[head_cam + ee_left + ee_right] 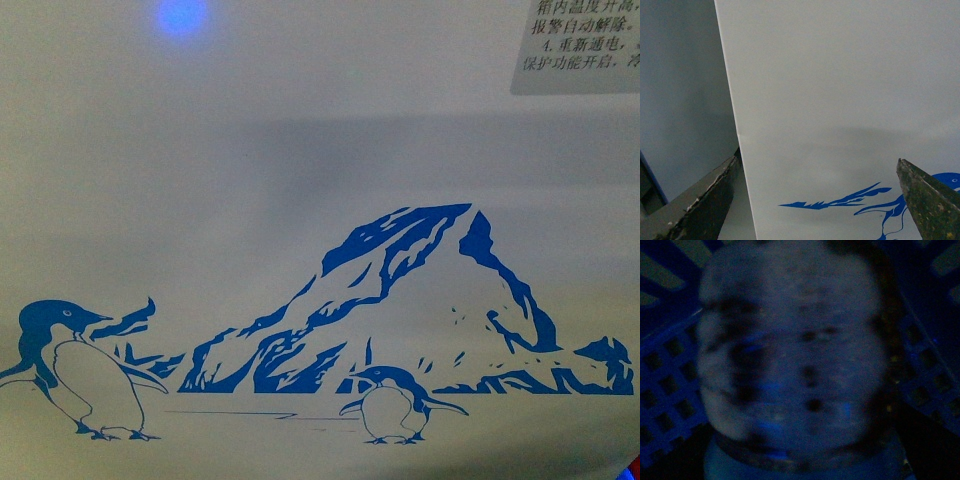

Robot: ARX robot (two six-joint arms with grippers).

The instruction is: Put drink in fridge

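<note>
Fridge fills the front view at close range: white front panel, penguin-and-mountain picture. Lid and top rim are out of frame, so open or closed is unknown.

Left fingers are spread wide with nothing between them, pointed at the fridge's front near its corner.

Right wrist view is dim and blurred: a rounded pale object, likely the drink, sits very close to the lens, with a blue lattice basket behind it. Right fingers not made out; cannot tell whether they grip.

Judgement: early stage. Drink not in fridge; pick-up, lid opening and placing all seem left.
</note>
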